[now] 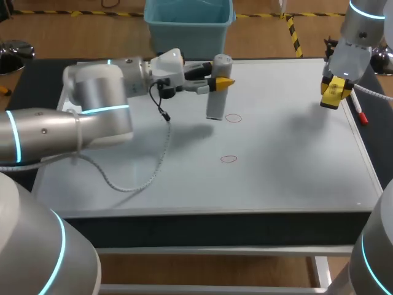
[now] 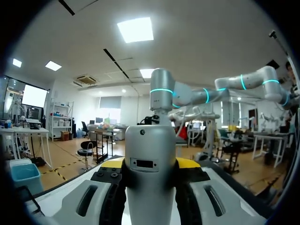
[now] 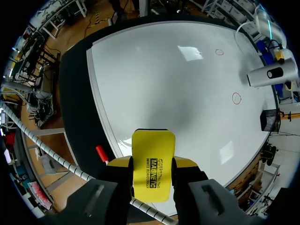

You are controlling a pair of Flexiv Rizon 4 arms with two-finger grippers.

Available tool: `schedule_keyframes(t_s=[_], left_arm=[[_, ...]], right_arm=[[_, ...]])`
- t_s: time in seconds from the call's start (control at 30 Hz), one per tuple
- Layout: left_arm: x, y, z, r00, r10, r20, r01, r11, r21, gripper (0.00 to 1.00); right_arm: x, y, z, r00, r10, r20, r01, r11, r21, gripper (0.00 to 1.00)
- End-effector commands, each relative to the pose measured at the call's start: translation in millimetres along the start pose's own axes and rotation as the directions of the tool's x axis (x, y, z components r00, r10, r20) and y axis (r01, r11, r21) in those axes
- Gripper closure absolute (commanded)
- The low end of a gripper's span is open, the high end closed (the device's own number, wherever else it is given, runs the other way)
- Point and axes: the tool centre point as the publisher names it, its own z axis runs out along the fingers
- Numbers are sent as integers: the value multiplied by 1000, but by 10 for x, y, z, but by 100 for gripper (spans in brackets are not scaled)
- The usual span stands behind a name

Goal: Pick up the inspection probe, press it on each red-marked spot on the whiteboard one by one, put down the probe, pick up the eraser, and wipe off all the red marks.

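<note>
- Step in hand (judged): probing. The grey cylindrical inspection probe stands upright with its lower end just beside the farther red ring mark; contact with the board cannot be confirmed
- Next move calls for a short sideways shift to centre the probe on that ring, a straight downward press, then the same on the nearer red ring mark
- White rectangular whiteboard: one, flat on the table
- Left gripper: one, fingers clamped on the probe from two sides, over the board's far middle
- Right gripper: one, fingers clamped on the eraser, over the board's far right edge
- Probe: one
- Yellow rectangular eraser: one, well apart from both marks
- White marker pen with red cap: one, at the board's right edge
- Red marks: two, both unwiped
</note>
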Motion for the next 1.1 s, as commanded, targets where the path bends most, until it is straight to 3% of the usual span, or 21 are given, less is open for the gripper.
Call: schedule_keyframes(t_s=[0.03, 0.23, 1.1], left_arm=[[-86, 68, 167, 1000, 1, -18, -1, 1000, 10, 100], [-133, 140, 302, 997, 9, -75, -6, 999, 44, 100], [-185, 383, 473, 996, 5, -92, 1, 998, 70, 100]], right_arm=[[1, -10, -6, 1000, -2, -3, 2, 1000, 0, 100], [1, -10, -6, 1000, -2, -3, 2, 1000, 0, 100], [1, -10, -6, 1000, -2, -3, 2, 1000, 0, 100]])
